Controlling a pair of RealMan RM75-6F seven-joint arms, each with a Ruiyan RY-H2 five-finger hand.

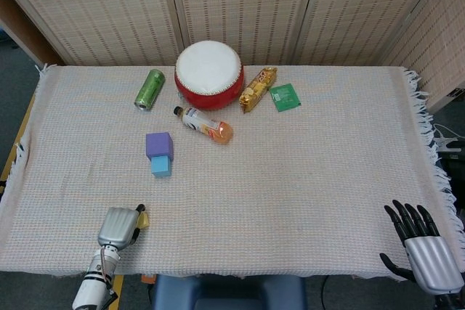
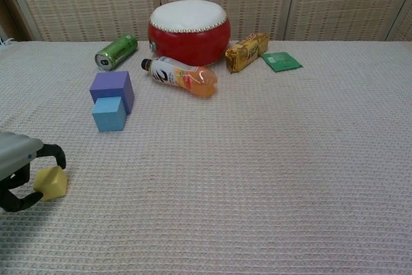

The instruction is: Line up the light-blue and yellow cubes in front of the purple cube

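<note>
head view: left hand [image 1: 118,226] at the near-left edge of the table [image 1: 305,179], fingers closed round the yellow cube [image 1: 143,218], mostly hidden. right hand [image 1: 425,246] at the near-right corner, fingers spread, holding nothing. light-blue cube [image 1: 160,166] touches the near face of the purple cube [image 1: 159,145], left of centre. wide bare cloth across the middle and right. along the far edge: green can [image 1: 149,89] lying down, red drum [image 1: 209,75], bottle [image 1: 204,124] on its side, snack pack [image 1: 259,88], green sachet [image 1: 285,96].

chest view: left hand [image 2: 18,169] pinches the yellow cube [image 2: 51,183], tilted on a corner, near the near-left edge. light-blue cube [image 2: 109,113] against the purple cube [image 2: 112,89]. right hand out of frame.
</note>
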